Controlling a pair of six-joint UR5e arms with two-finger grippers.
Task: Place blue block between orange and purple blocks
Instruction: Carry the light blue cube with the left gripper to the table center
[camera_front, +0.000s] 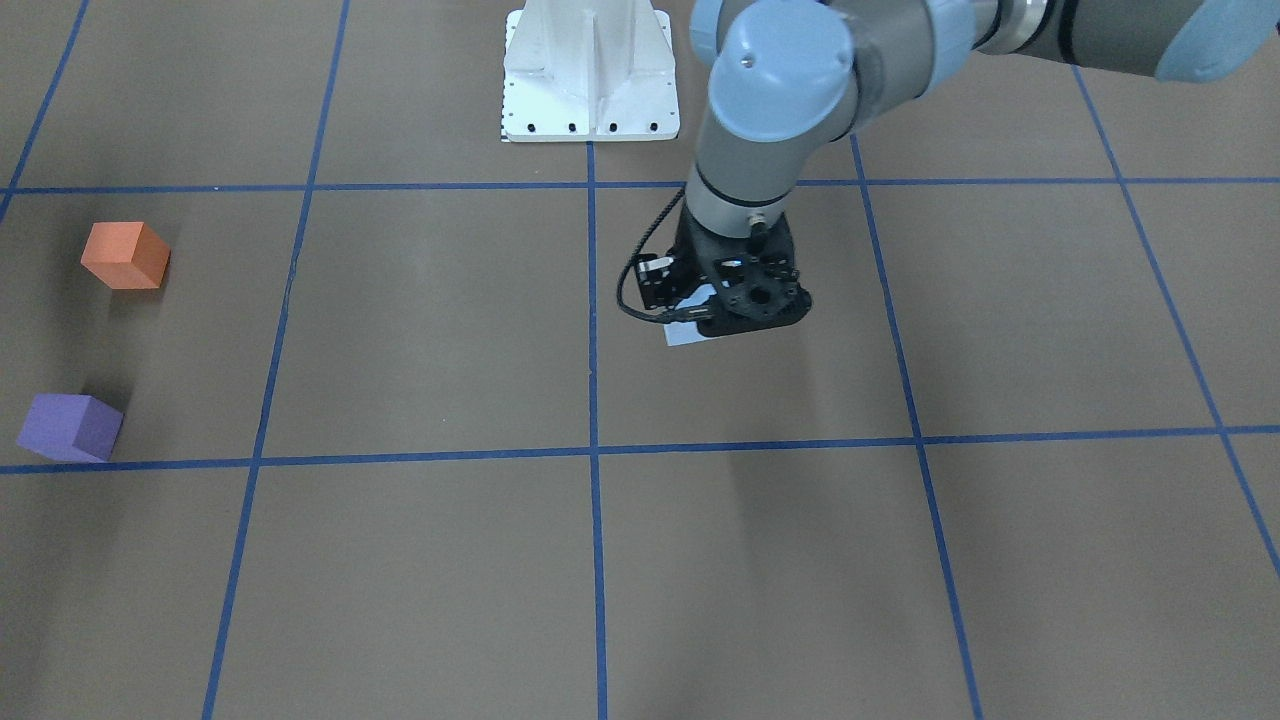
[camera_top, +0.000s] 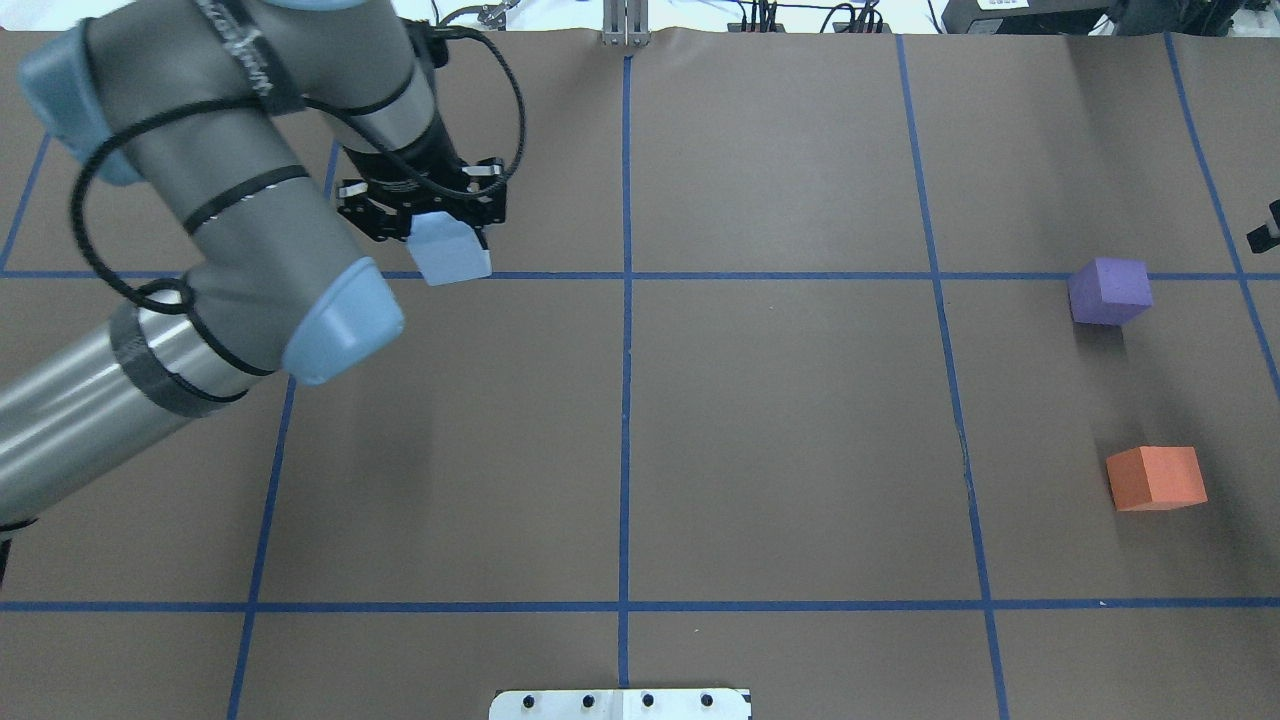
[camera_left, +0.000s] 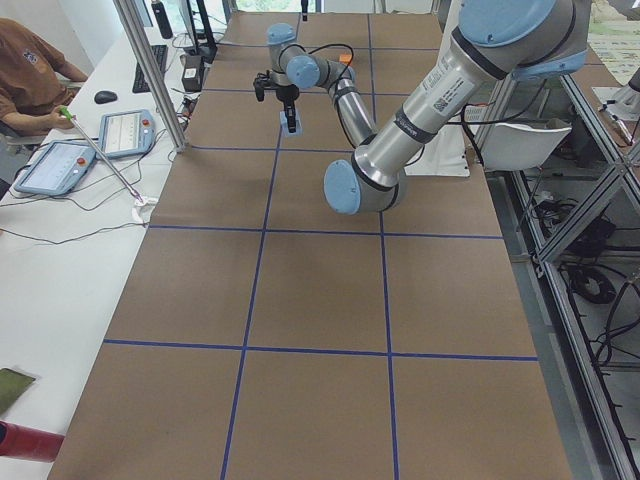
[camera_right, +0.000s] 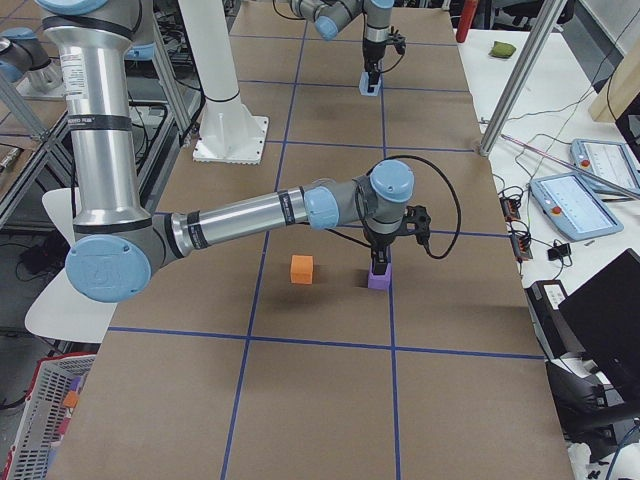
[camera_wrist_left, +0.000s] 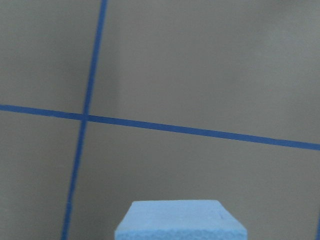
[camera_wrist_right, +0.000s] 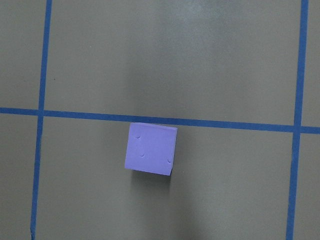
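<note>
left jaws are pinching blue block (camera_top: 452, 255); keeping it level, aiming between orange block (camera_top: 1156, 478) and purple block (camera_top: 1108, 291) far off.

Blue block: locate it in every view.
Front-facing: blue block centre, mostly hidden.
Overhead: blue block upper left.
Exterior left: blue block top centre, far.
Exterior right: blue block top centre, far.
Left wrist: blue block bottom edge.
Right wrist: not in it.
Shared landmark: left claw holding it.
</note>
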